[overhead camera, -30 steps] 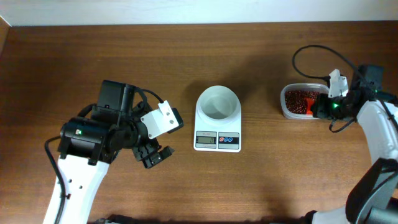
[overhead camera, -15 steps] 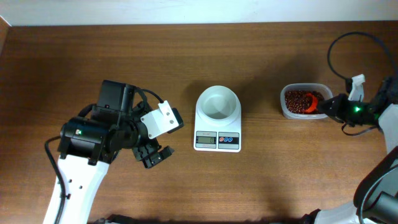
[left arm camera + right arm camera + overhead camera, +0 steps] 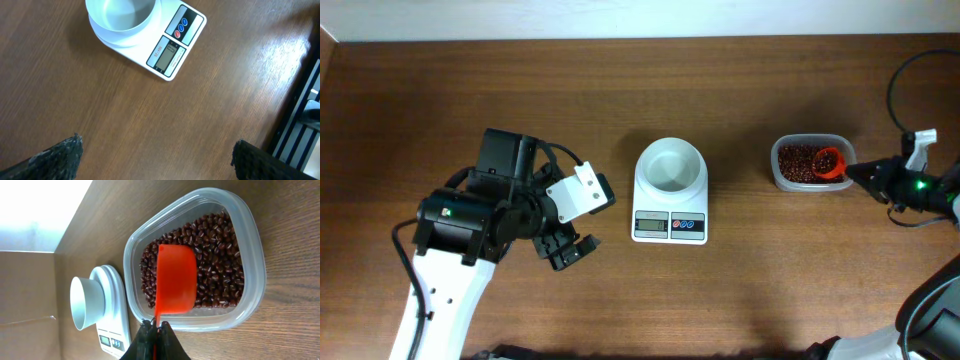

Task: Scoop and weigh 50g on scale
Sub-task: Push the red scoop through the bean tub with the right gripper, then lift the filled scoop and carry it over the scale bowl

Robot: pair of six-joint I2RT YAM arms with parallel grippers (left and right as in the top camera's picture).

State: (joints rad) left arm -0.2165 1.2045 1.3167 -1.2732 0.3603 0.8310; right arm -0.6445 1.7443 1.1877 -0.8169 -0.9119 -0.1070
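Pulled back rightward, our right end effector [image 3: 156,330] pinches the scoop [image 3: 175,280], perhaps loaded, over the beans [image 3: 220,240]; the bowl [image 3: 671,165] on the scale [image 3: 670,218] is empty, left end effector [image 3: 157,155] spread.

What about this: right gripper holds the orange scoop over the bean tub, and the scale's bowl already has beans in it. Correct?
No: the bowl on the scale is empty, as the left wrist view shows. The right gripper does hold the orange scoop over the tub of beans.
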